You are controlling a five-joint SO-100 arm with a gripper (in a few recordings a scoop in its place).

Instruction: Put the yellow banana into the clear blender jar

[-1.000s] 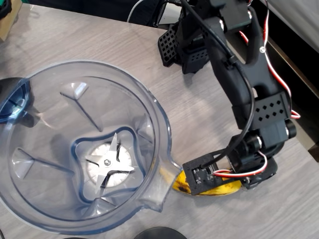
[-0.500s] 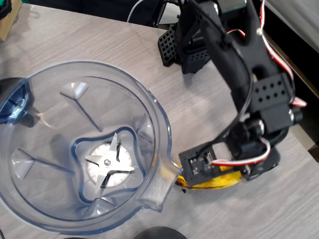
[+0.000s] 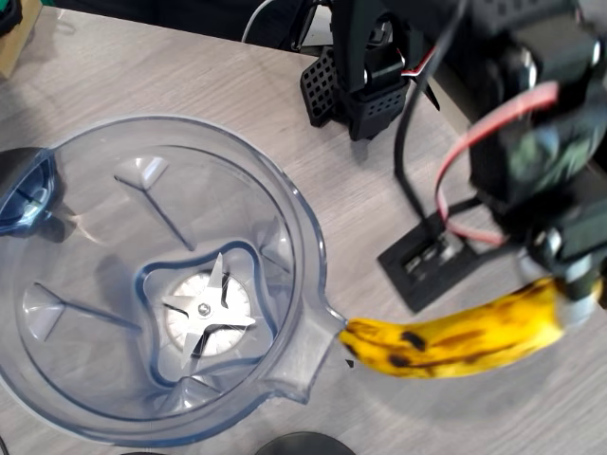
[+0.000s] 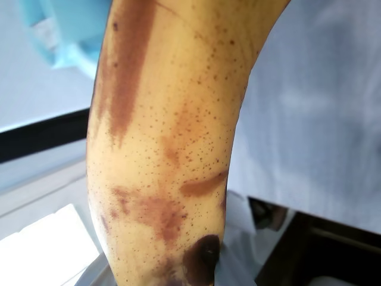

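From overhead, the yellow banana [image 3: 465, 336] hangs in the air right of the clear blender jar [image 3: 152, 275], its dark tip just beside the pour spout, its far end pinched in the gripper [image 3: 577, 296]. Held by one end like that, it could swing or slip, and catch the rim. From the wrist, the spotted peel [image 4: 166, 149] sits tight against the lens; the jaws themselves are hidden.

A small dark blue-tinted lid piece [image 3: 24, 190] lies on the grey wood-grain table [image 3: 171, 76] at the overhead view's left edge.
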